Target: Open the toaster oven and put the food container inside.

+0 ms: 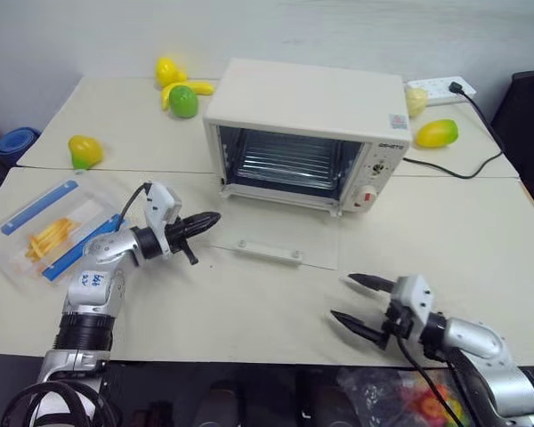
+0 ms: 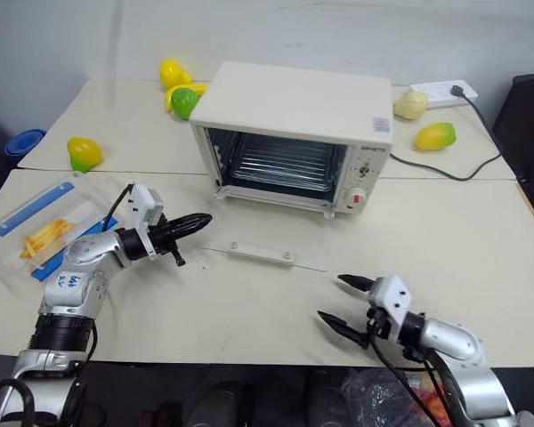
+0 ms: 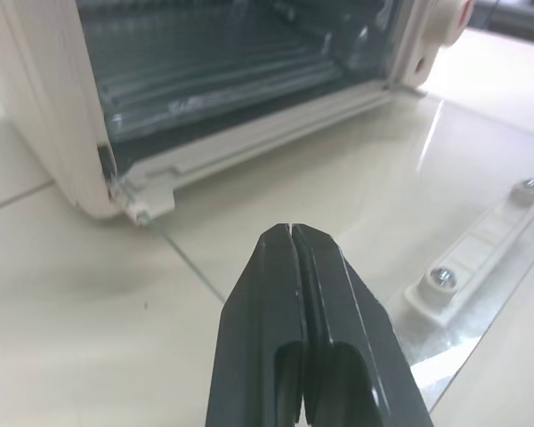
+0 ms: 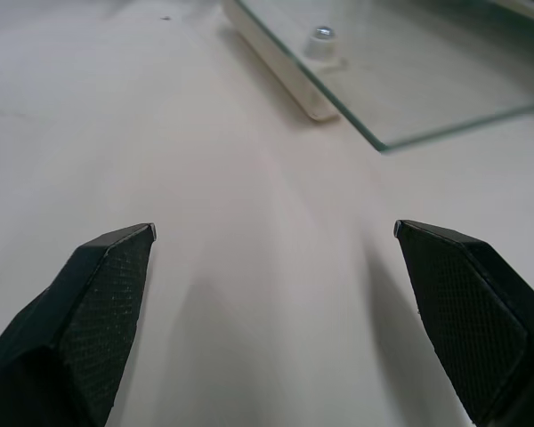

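The cream-white toaster oven [image 1: 307, 98] stands at the middle back of the table. Its glass door [image 1: 280, 233] lies folded down flat in front of it, white handle [image 1: 267, 252] at the near edge, and the wire rack inside is bare. The food container [image 1: 44, 233], clear with blue strips and yellow sticks, rests on the table at the far left. My left gripper [image 1: 212, 217] is shut on nothing and points at the door's left corner [image 3: 151, 222], between container and oven. My right gripper [image 1: 343, 296] is open and empty, low near the table's front right, short of the door [image 4: 409, 71].
Yellow and green toy fruits [image 1: 180, 89] lie behind the oven's left side, another [image 1: 84, 150] at the far left and one [image 1: 437, 133] at the right. A power strip [image 1: 440, 88] and black cable [image 1: 463, 169] run at the back right. A seam splits the table [image 1: 481, 231].
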